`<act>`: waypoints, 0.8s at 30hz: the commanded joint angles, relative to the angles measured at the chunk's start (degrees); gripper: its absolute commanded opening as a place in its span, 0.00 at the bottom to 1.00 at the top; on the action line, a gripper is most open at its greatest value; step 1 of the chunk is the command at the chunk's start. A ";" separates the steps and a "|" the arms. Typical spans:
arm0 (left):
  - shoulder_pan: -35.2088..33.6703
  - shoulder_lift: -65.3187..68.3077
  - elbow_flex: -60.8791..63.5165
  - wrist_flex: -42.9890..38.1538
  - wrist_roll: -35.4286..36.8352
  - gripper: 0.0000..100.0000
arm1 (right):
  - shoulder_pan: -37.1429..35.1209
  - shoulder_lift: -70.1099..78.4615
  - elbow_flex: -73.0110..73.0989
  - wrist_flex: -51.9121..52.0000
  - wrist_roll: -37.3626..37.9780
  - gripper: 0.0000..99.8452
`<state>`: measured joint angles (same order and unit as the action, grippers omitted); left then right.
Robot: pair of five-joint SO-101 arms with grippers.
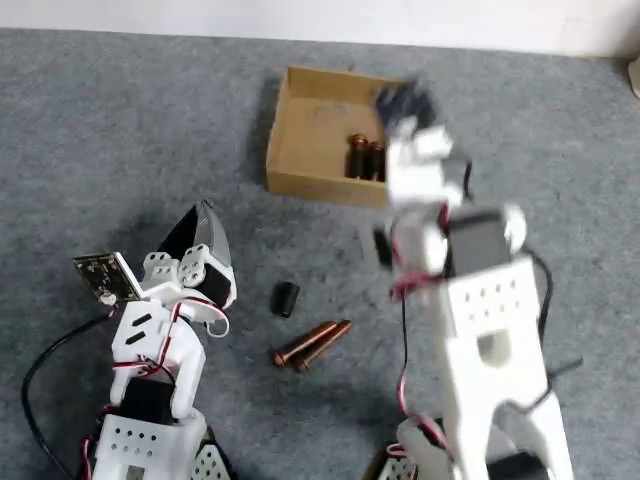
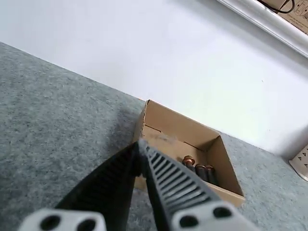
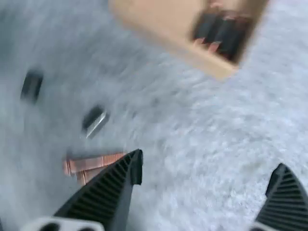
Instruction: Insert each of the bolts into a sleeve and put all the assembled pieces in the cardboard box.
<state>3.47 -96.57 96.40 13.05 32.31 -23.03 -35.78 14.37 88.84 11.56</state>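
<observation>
high cam: above me, facing down, cardboard box (image 1: 310, 140) at 12 o'clock | left wrist cam: low, sighting along my left claw (image 2: 139, 147) to that box | right wrist cam: close over tabletop (image 3: 202, 125), sharing box, bolts (image 3: 94, 163)

The closed left gripper (image 2: 140, 146) points at the cardboard box (image 2: 175, 126) holding assembled pieces (image 2: 199, 170).

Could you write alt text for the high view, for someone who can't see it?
Two copper-coloured metal bolts and a black cylindrical sleeve lie loose on grey carpet between the left white robot arm and the right arm. Beyond them, an open brown cardboard box holds dark sleeved bolts.
</observation>
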 commanded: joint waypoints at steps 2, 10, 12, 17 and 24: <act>-0.75 0.40 -0.92 -0.88 0.53 0.01 | -6.46 -9.45 19.38 -4.79 16.88 0.37; -0.66 0.40 -0.92 -0.88 -2.55 0.01 | -11.30 -12.62 36.97 -11.30 36.84 0.37; -0.66 0.40 -0.92 -0.88 -2.55 0.01 | -12.97 -12.62 37.85 -11.30 37.45 0.37; -3.12 -0.13 -1.10 -1.23 -2.20 0.01 | -17.54 -12.62 38.37 -11.30 37.45 0.37; -12.79 0.40 -3.74 -0.88 4.48 0.01 | -21.32 -11.38 41.19 -23.43 33.05 0.37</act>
<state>-6.73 -96.57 95.87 13.05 34.68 -43.43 -47.30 54.73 72.04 47.78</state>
